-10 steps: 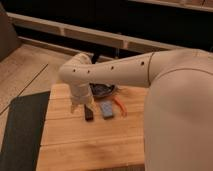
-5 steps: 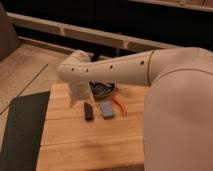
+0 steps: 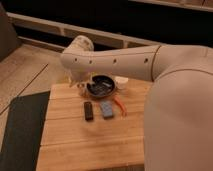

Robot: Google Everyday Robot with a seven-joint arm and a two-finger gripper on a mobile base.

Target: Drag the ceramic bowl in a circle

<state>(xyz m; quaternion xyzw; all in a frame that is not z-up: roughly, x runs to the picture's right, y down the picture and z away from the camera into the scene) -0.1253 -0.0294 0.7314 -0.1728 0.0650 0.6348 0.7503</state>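
Observation:
The ceramic bowl (image 3: 101, 85) is round, dark and shallow with a mottled bluish-grey inside. It sits at the far side of the wooden table (image 3: 95, 142). My white arm reaches across from the right. The gripper (image 3: 82, 88) hangs below the arm's end, left of the bowl in my view. I cannot tell whether it touches the rim, because the arm hides most of the gripper.
A small white cup (image 3: 121, 82) stands just right of the bowl. A flat black bar (image 3: 88, 110), a blue-grey pad (image 3: 106, 109) and a thin orange-red item (image 3: 120, 106) lie in front of the bowl. A dark mat (image 3: 22, 130) lies on the floor to the left.
The arm has risen and shifted toward the table's far side, uncovering the bowl, which was partly hidden behind it before. The items in front have not moved.

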